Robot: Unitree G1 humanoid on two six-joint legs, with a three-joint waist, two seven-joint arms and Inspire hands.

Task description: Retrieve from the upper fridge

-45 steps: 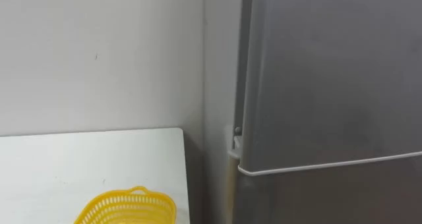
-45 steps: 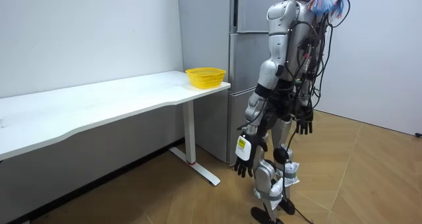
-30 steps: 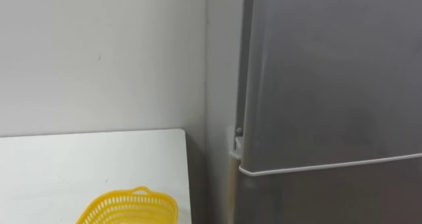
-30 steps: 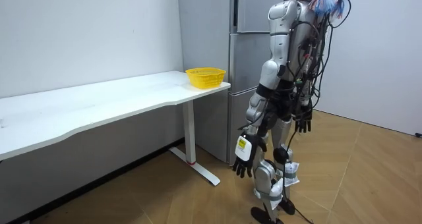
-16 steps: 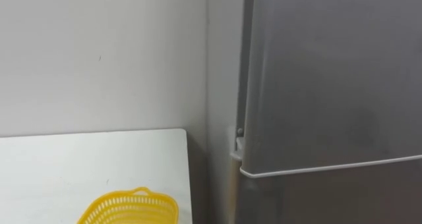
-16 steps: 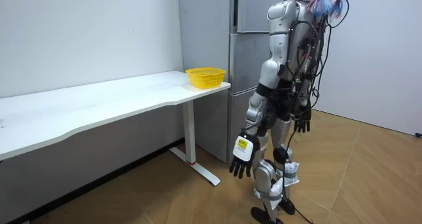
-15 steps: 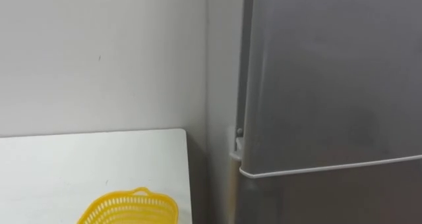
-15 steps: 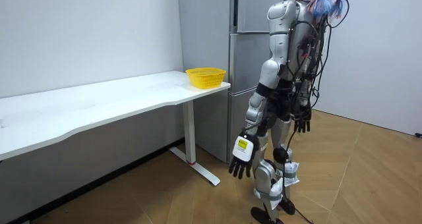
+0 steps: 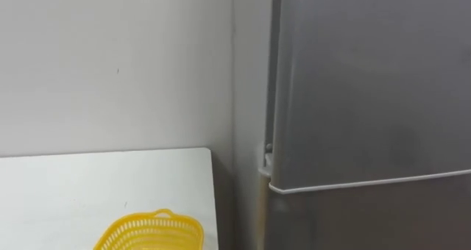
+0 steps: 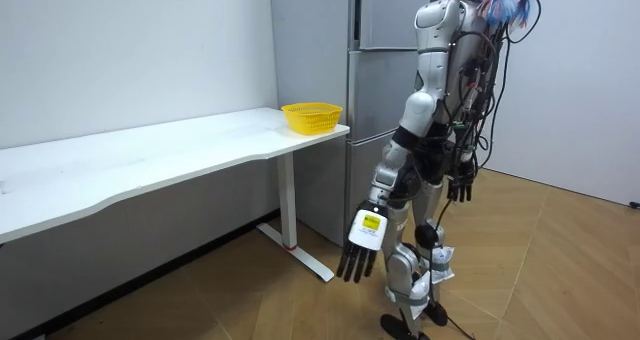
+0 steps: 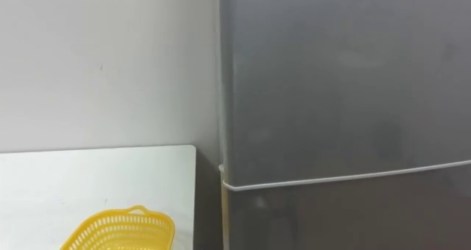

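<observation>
Nearest in the room view, the left hand [image 10: 360, 248] hangs low beside the robot's leg, a little out from the body. Its fingers are straight and spread toward the floor [image 10: 250, 310], and it holds nothing. The right hand [image 10: 460, 190] hangs at the far hip with its fingers loose and pointing down, and it looks empty too. The robot stands upright just in front of the fridge [image 10: 372, 80], facing it, with the end of the table [image 9: 81, 184] to its left. On that end, close to the edge next to the fridge, sits the basket [image 9: 151, 234], yellow and open-weave. As far as its visible part tells, it is empty. Past it, from the head camera, rises the upper door [image 9: 368, 81], grey and flat, closed flush. A pale seam [image 9: 368, 182] divides it from the lower door [image 9: 368, 220] beneath. Farthest back is the plain wall [image 9: 110, 59]. What is to be fetched must, I judge, lie behind the shut upper door, since neither hand has it. So the task is barely begun: the robot is in place at the fridge, but no hand is raised to the door. By my reckoning, what is left is to lift a hand to the upper door's edge, pull it open, find and grasp the item, bring it out, probably to the basket, and shut the door.
</observation>
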